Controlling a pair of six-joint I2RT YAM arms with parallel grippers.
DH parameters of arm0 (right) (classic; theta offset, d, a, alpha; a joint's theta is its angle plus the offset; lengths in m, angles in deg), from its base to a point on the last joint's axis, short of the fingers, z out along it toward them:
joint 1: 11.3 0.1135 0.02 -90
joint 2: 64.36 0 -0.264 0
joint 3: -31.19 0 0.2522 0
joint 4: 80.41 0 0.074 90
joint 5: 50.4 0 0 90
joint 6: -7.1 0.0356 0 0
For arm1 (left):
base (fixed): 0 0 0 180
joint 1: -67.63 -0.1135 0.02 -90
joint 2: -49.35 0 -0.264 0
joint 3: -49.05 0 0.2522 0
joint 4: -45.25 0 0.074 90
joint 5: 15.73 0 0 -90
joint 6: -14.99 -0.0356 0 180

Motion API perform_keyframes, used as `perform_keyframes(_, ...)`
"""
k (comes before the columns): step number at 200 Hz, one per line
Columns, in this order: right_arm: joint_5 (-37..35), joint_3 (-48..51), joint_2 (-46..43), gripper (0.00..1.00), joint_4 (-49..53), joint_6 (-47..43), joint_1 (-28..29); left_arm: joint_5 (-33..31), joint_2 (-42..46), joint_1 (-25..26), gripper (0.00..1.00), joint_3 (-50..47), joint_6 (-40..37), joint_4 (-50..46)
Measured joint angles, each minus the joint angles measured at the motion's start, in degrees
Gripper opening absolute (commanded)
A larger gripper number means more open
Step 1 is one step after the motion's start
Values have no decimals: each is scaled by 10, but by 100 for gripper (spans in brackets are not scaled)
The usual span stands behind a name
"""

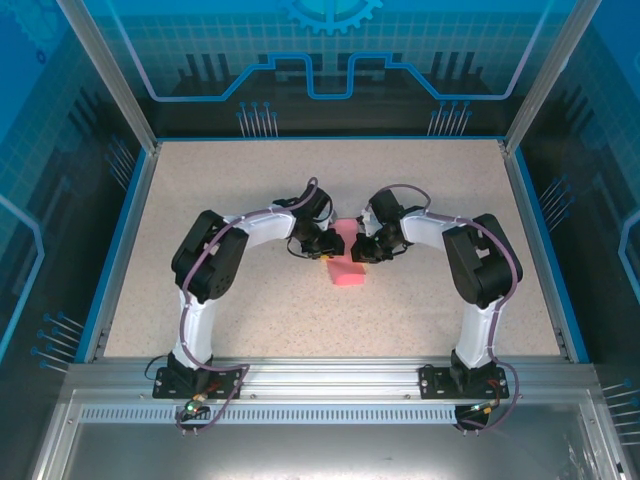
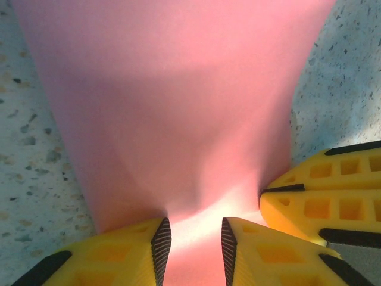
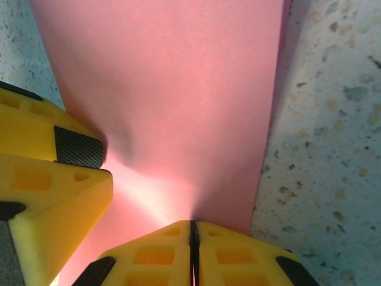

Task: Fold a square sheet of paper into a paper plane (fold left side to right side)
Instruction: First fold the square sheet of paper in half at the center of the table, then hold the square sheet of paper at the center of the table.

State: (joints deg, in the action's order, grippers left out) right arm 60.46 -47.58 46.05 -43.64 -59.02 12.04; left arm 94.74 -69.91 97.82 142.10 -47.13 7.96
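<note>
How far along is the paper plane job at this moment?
Looks done: the pink sheet reads as a narrow rectangle from above, so a first half-fold may be in. In hand: the right gripper is pinched shut on the sheet's edge, while the left gripper straddles the paper with jaws apart. Left: no pointed nose or wings show, so most folds remain.

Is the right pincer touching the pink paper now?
Touching. The right wrist view shows the right pincer shut on the near edge of the pink paper, and the sheet puckers there.
</note>
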Motion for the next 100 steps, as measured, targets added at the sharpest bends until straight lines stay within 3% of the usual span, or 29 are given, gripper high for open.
perform_keyframes(72, 7, -3, 3, 10, -1, -4, 0, -11, 45, -46, 33, -43, -14, -1)
perform_keyframes(100, 7, -3, 3, 10, -1, -4, 0, 5, 71, -42, 33, -50, -12, 20)
